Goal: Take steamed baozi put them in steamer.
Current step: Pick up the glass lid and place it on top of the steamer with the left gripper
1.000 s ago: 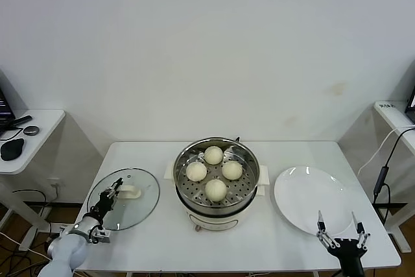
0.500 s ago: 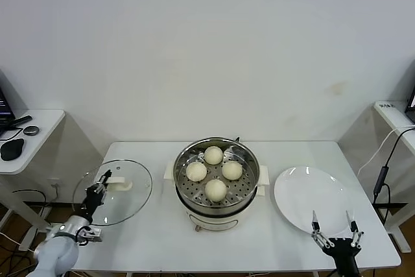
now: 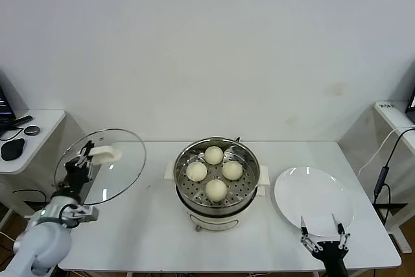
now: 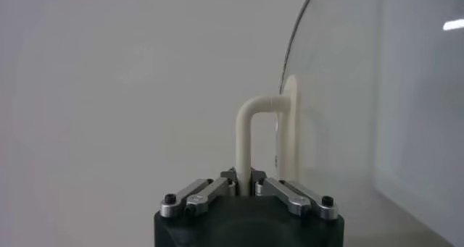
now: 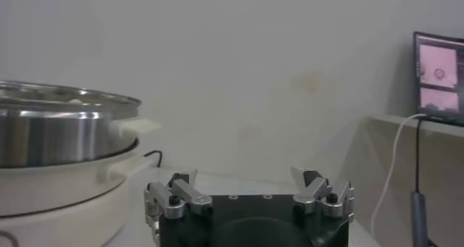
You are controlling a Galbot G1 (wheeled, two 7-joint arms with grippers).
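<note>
Several cream-white baozi [image 3: 216,189] sit on the perforated tray of the steel steamer [image 3: 243,189] at the table's middle; its side [image 5: 51,132] also shows in the right wrist view. My left gripper [image 3: 86,154] is shut on the white handle [image 4: 250,136] of the glass lid [image 3: 120,167], holding the lid tilted up in the air off the table's left side. Near the front edge, just below the white plate [image 3: 314,198], my right gripper [image 3: 322,233] stands open and empty.
A side desk [image 3: 29,137] with a mouse stands at the far left. A cable [image 3: 382,173] hangs at the right beside another desk. A monitor [image 5: 438,78] shows in the right wrist view.
My left gripper has lifted the glass lid off the table and swung it up and to the left, tilting it. My right gripper has drifted slightly left and lower.
</note>
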